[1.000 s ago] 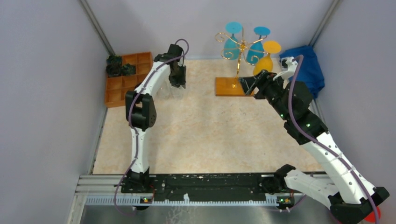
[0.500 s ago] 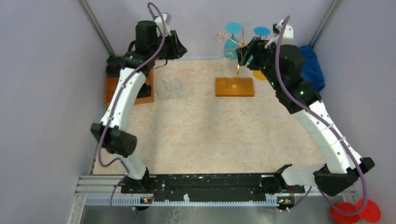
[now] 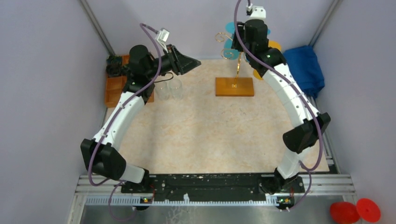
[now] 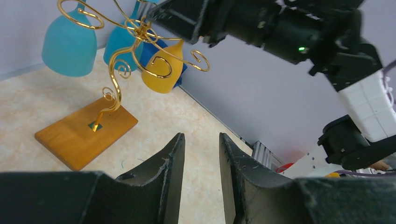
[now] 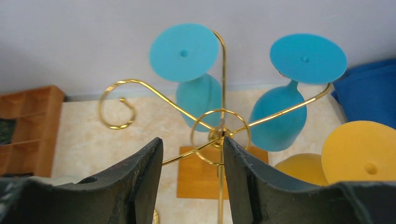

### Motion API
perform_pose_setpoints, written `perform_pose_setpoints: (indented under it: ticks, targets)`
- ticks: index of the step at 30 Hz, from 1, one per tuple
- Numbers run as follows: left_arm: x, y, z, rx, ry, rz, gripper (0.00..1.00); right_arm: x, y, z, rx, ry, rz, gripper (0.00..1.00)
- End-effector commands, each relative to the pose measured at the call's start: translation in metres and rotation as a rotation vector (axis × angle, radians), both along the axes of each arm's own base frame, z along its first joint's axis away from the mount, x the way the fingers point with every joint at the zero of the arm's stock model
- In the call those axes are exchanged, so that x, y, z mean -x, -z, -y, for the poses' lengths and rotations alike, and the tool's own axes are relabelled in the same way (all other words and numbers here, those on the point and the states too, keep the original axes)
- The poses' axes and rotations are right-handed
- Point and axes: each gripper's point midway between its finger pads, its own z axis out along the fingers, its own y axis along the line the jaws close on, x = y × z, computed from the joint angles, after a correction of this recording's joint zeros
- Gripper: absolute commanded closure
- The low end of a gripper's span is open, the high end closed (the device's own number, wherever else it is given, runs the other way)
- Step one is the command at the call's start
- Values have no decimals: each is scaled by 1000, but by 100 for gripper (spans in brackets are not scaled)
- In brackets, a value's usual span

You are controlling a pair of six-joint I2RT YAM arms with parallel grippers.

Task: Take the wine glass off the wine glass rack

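Observation:
The wine glass rack (image 3: 234, 87) stands at the back of the table, gold wire arms on an orange-brown wooden base. Two teal wine glasses (image 5: 183, 52) (image 5: 307, 58) and a yellow one (image 5: 359, 157) hang upside down from it. My right gripper (image 5: 192, 140) is open and empty, high above the rack, its fingers either side of the central hub (image 5: 219, 133) in its view. My left gripper (image 3: 196, 62) is raised left of the rack and points at it, open with a narrow gap, empty. The left wrist view shows the rack base (image 4: 70, 140) and yellow glass (image 4: 161, 70).
Two clear glasses (image 3: 169, 87) stand on the table under the left arm. An orange compartmented tray (image 3: 114, 88) sits at the back left. A blue cloth (image 3: 306, 67) lies at the back right. Red objects (image 3: 345, 212) lie off the table at the front right.
The right arm has risen from beside the rack base to above the rack's top. The left arm has lifted away from the clear glasses and turned toward the rack.

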Motion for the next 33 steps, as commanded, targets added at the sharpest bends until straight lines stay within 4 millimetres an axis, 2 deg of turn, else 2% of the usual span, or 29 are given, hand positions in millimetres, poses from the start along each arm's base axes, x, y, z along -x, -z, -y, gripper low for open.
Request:
perform_pose_setpoints:
  ticks: [1, 8, 17, 20, 24, 27, 33]
  targets:
    - [7, -14, 0, 18, 19, 61, 61, -9, 0, 16, 3, 45, -18, 50]
    - [5, -7, -1, 5, 12, 54, 63, -22, 25, 19, 4, 56, -55, 50]
    - [6, 1, 0, -5, 21, 45, 64, -40, 42, 22, 1, 68, -79, 51]
    - [6, 3, 0, -8, 19, 46, 64, -44, 48, 22, 3, 73, -83, 66]
    - [6, 7, 0, -14, 26, 37, 65, -44, 54, 23, 10, 77, -94, 79]
    - [6, 9, 0, -17, 22, 33, 65, -42, 55, 25, 7, 81, -87, 99]
    - [5, 11, 0, -15, 18, 26, 65, -36, 34, 26, -7, 74, -50, 100]
